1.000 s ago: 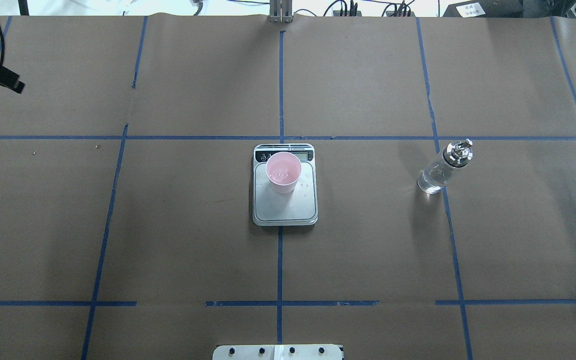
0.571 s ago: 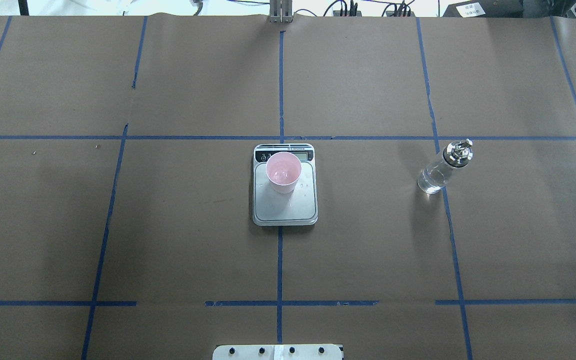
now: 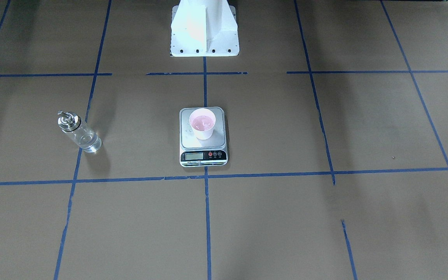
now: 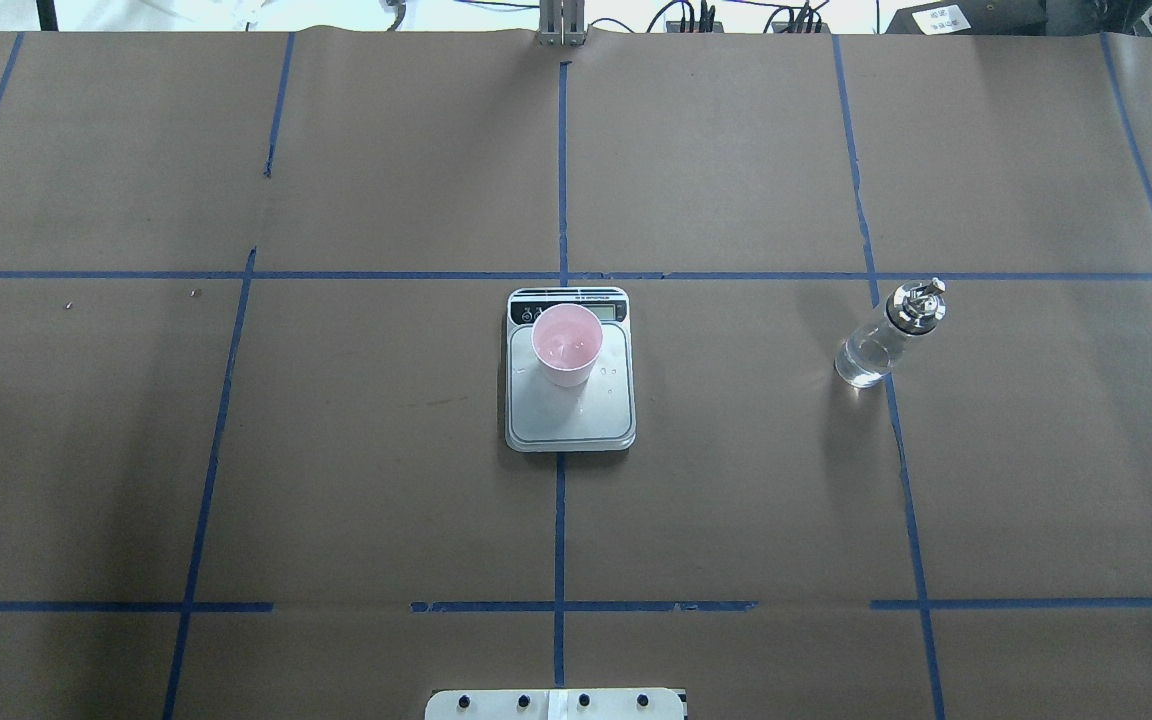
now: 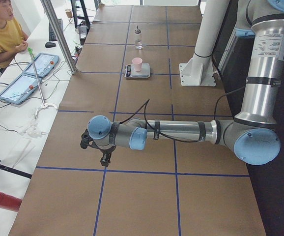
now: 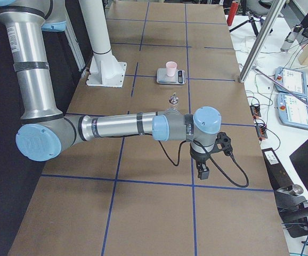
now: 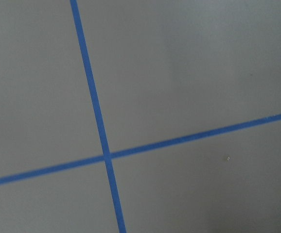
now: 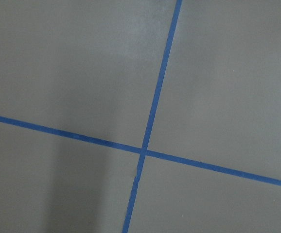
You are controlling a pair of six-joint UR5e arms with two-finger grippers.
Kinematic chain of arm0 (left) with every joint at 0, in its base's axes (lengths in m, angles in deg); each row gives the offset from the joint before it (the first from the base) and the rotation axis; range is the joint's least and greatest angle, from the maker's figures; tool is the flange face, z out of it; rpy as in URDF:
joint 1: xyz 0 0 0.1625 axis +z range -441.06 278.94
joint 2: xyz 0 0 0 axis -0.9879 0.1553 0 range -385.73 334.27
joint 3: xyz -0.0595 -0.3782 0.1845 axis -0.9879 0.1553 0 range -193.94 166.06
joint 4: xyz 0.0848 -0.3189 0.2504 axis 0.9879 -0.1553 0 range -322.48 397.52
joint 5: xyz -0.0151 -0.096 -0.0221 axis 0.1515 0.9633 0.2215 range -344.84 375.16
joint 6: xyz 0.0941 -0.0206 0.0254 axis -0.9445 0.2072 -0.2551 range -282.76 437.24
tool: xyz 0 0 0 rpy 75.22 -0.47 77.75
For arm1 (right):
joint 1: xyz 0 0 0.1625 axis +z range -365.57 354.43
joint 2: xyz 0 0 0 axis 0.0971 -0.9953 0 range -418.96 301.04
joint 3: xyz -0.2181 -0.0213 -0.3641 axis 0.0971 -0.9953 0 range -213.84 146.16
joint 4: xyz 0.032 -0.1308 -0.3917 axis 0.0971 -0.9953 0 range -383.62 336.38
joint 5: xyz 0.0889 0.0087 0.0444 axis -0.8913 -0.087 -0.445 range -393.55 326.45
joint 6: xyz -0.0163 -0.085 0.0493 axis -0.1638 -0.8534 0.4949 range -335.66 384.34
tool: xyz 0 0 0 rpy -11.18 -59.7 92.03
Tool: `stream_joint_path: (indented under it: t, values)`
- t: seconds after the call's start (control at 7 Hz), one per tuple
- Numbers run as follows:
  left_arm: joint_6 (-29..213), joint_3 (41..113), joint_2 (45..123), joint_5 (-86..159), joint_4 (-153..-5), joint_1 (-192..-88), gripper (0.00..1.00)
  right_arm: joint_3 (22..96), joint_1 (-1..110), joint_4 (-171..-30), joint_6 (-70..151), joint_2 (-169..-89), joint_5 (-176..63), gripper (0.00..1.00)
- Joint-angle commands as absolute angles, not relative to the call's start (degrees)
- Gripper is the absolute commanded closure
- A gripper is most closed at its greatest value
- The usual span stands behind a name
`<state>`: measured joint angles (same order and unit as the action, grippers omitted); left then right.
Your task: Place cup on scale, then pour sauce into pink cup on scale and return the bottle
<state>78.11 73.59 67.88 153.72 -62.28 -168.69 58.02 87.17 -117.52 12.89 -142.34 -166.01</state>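
Overhead exterior view first, the listener asks: where does everything sit?

Describer: A pale pink paper cup (image 4: 567, 345) stands upright on the digital kitchen scale (image 4: 570, 415), toward its far, display end, at the middle of the brown paper-covered surface (image 4: 386, 480). A little clear sauce (image 3: 202, 123) lies in the cup's bottom, and a few droplets (image 4: 608, 374) dot the silver platform just right of it. The glass bottle (image 4: 881, 340) with its silver pour spout stands upright well to the right, on a blue tape line (image 4: 904, 480), with clear liquid in it.

Listener: What has just changed?

Describer: A second ago a dark tip of the left arm (image 5: 181, 130) showed at this view's far left edge. It has gone; no arm appears overhead now. The side views show it and the right arm (image 6: 122, 126) stretched low over opposite ends of the surface, well apart from the scale and the bottle.

Listener: And the jaws?

Describer: The left jaws and the right jaws show only in the side views, small and dark, but both pairs are wide apart. Both wrist cameras see only bare surface and crossing tape.

Listener: What does that mean for the task?

Describer: I judge it finished: the cup is on the scale, the sauce is poured, the bottle is set down free, and both arms are clear.
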Motion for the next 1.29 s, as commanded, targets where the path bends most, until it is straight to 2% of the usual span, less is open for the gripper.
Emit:
stream_joint_path:
  t: [0.0, 0.43, 0.71, 0.86, 1.0, 1.14]
  values:
    - [82.1, 79.5, 62.8, 146.0, -63.6, -168.7, 0.0, 64.1, 85.8, -117.2, 13.1, -148.0, -166.0, 0.0]
    - [81.8, 81.3, 58.0, 152.2, -63.5, -168.7, 0.0, 64.2, 85.0, -118.2, 14.8, -146.5, -166.1, 0.0]
    - [82.0, 81.3, 57.9, 150.8, -63.5, -168.6, 0.0, 63.4, 84.8, -118.3, 14.8, -147.1, -166.4, 0.0]
    - [82.1, 81.6, 58.5, 150.4, -60.8, -168.6, 0.0, 63.2, 84.6, -118.3, 14.8, -147.0, -166.4, 0.0]
    - [81.8, 87.7, 59.0, 150.4, -50.4, -168.6, 0.0, 63.4, 84.6, -118.3, 14.8, -147.0, -166.4, 0.0]
    - [81.6, 89.7, 60.8, 150.3, -43.5, -168.5, 0.0, 63.5, 84.3, -120.3, 14.8, -146.2, -166.3, 0.0]
